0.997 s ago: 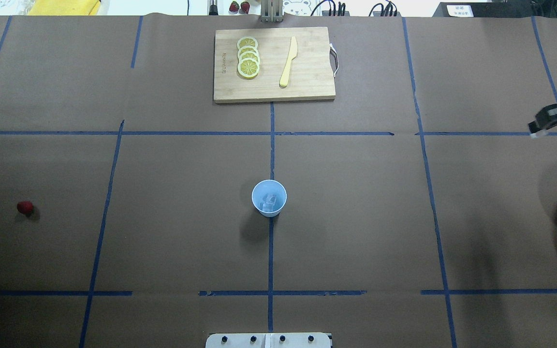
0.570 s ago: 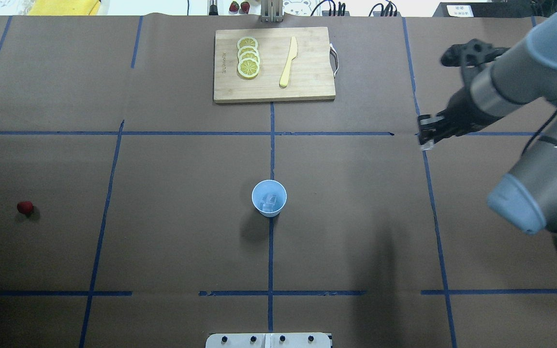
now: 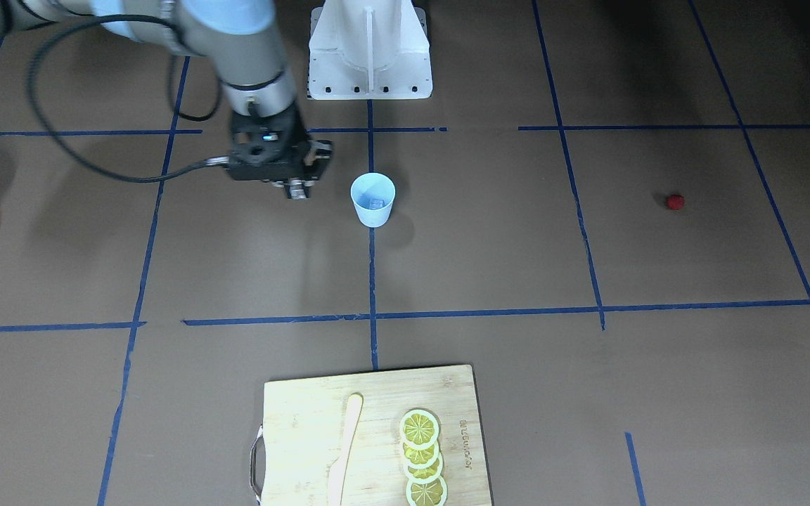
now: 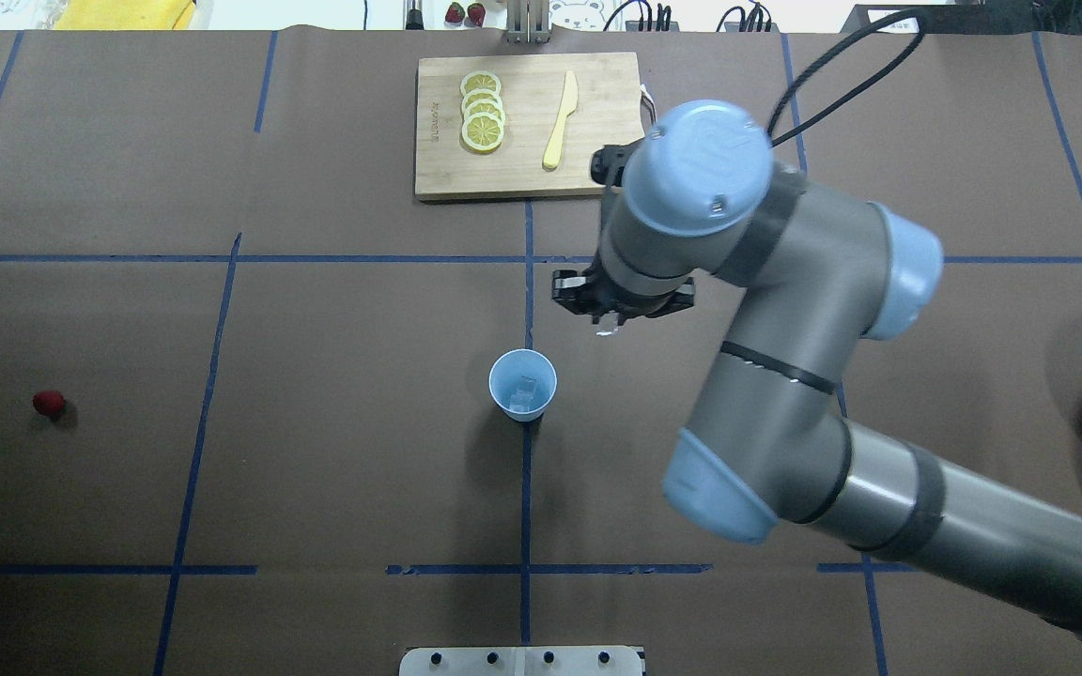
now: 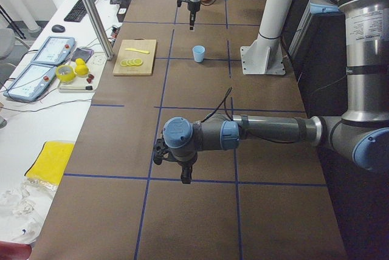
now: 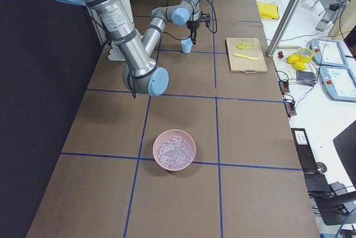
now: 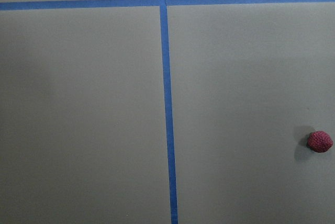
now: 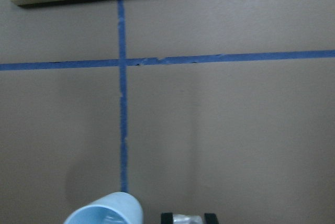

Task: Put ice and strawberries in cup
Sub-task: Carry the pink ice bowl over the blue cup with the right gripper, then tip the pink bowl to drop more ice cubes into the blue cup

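The light blue cup (image 4: 522, 385) stands upright at the table's middle with a clear ice cube (image 4: 526, 390) inside; it also shows in the front view (image 3: 373, 199) and at the bottom of the right wrist view (image 8: 104, 211). My right gripper (image 4: 609, 324) hangs just beyond and to the right of the cup, shut on a small clear ice piece (image 8: 187, 219). The red strawberry (image 4: 49, 404) lies alone at the far left, and shows at the right edge of the left wrist view (image 7: 319, 141). My left gripper (image 5: 185, 178) shows only in the exterior left view; it is empty, but I cannot tell whether it is open or closed.
A pink bowl (image 6: 174, 149) of ice sits at the table's right end. A wooden cutting board (image 4: 597, 169) with several lemon slices (image 4: 483, 111) and a yellow knife (image 4: 560, 120) lies at the far middle. The right arm spans the table's right half.
My right arm has swept in from the right edge leftward, bringing its gripper with the ice piece close to the cup. The cup and strawberry have not moved.
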`<state>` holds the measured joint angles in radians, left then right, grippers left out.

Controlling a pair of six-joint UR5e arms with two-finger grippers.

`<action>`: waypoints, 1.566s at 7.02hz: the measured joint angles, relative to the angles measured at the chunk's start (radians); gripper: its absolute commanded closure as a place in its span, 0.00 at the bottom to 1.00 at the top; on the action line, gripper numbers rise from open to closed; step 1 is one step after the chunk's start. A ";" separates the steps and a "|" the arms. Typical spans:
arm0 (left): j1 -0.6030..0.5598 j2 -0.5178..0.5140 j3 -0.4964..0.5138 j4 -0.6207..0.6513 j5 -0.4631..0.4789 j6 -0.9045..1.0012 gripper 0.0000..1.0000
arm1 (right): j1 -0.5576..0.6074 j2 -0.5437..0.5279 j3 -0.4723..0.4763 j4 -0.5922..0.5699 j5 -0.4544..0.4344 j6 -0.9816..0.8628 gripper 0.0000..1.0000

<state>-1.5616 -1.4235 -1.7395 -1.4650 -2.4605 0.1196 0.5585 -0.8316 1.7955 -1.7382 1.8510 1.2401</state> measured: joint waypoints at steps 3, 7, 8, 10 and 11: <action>0.000 0.000 0.000 -0.001 0.001 0.000 0.00 | -0.100 0.141 -0.159 -0.003 -0.098 0.104 0.98; 0.001 0.000 0.000 -0.001 0.001 0.000 0.00 | -0.119 0.137 -0.171 -0.022 -0.108 0.113 0.00; 0.001 0.000 0.000 0.000 0.001 0.000 0.00 | -0.121 0.140 -0.170 -0.023 -0.105 0.113 0.00; 0.002 0.000 0.000 0.000 0.000 0.000 0.00 | -0.125 0.142 -0.167 -0.024 -0.102 0.112 0.00; 0.002 0.000 0.000 -0.001 0.000 0.000 0.00 | -0.125 0.140 -0.166 -0.024 -0.102 0.112 0.00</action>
<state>-1.5601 -1.4235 -1.7395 -1.4656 -2.4600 0.1196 0.4330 -0.6917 1.6295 -1.7625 1.7486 1.3517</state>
